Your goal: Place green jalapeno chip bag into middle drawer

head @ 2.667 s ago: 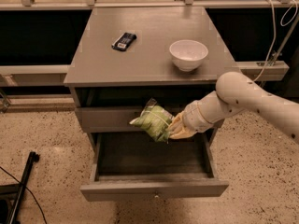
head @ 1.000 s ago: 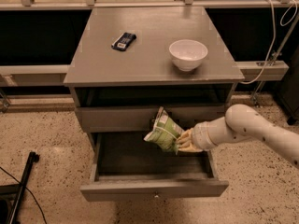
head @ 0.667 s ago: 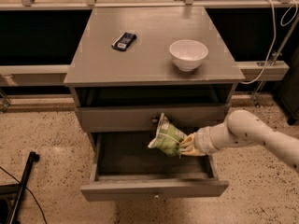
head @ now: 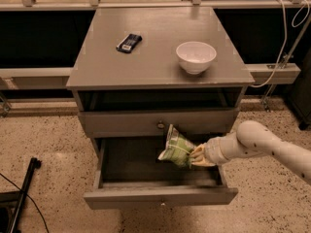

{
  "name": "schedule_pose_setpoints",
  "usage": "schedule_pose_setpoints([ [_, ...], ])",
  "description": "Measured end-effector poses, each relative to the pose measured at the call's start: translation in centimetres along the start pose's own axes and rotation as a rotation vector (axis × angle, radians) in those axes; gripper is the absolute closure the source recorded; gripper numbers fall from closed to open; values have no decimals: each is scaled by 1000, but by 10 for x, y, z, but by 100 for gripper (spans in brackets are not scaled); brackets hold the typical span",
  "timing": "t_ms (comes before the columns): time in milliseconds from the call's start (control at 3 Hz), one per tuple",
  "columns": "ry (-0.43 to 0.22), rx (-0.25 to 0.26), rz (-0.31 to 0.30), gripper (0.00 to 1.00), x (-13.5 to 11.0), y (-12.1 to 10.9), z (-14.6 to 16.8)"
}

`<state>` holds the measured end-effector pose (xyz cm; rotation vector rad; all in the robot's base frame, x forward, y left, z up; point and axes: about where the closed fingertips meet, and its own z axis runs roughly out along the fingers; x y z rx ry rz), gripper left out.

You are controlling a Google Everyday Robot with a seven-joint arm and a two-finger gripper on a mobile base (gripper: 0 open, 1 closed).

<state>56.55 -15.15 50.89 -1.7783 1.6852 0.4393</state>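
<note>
The green jalapeno chip bag is light green with white patches. It hangs over the inside of the open middle drawer, right of centre. My gripper is opening at the bag's right end and comes in from the right on a white arm. The drawer is pulled out, with a dark inside and a small knob on its front. The bag's top edge overlaps the upper drawer front in the picture.
On the grey cabinet top stand a white bowl and a small dark flat packet. The upper drawer is closed, with a brass knob. A dark stand and cable lie on the floor at left.
The arm has lowered and moved right, carrying the bag from in front of the upper drawer down into the open middle drawer's space.
</note>
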Motion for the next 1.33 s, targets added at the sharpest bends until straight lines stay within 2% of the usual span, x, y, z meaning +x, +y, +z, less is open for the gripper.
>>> schedule_pose_setpoints([
  [333,8,-9,11,50,8,1,8],
  [667,10,-11,17,22,14,3,12],
  [1000,10,-11,17,1,14,3,12],
  [1333,9,-11,17,0,14,3,12],
])
